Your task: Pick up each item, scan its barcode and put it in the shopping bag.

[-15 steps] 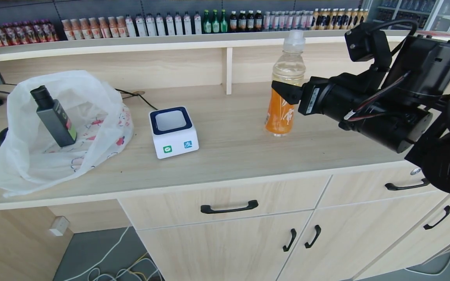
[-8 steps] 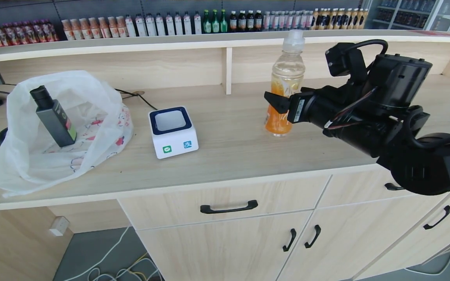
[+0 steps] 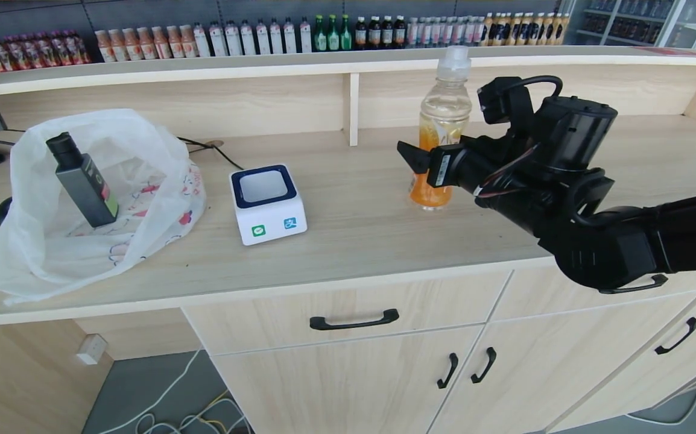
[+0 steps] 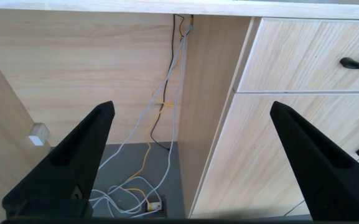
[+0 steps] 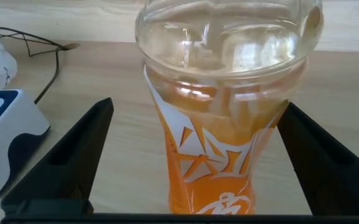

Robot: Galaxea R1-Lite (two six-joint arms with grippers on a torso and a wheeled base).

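Closed in from worktop's right end within 1 s on upright orange bottle [image 3: 444, 117] near the back edge. Now straddles it with right end effector [image 3: 426, 158] spread wide, nothing gripped. Probably ready to clamp, then lift.

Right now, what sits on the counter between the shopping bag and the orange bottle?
The white scanner box stands between the shopping bag and the bottle, nearer the bag, as the head view shows; the rest is bare counter.

Wooden counter [image 3: 354, 235], shelved drinks [image 3: 300, 35], cabinet drawers [image 3: 251, 322]
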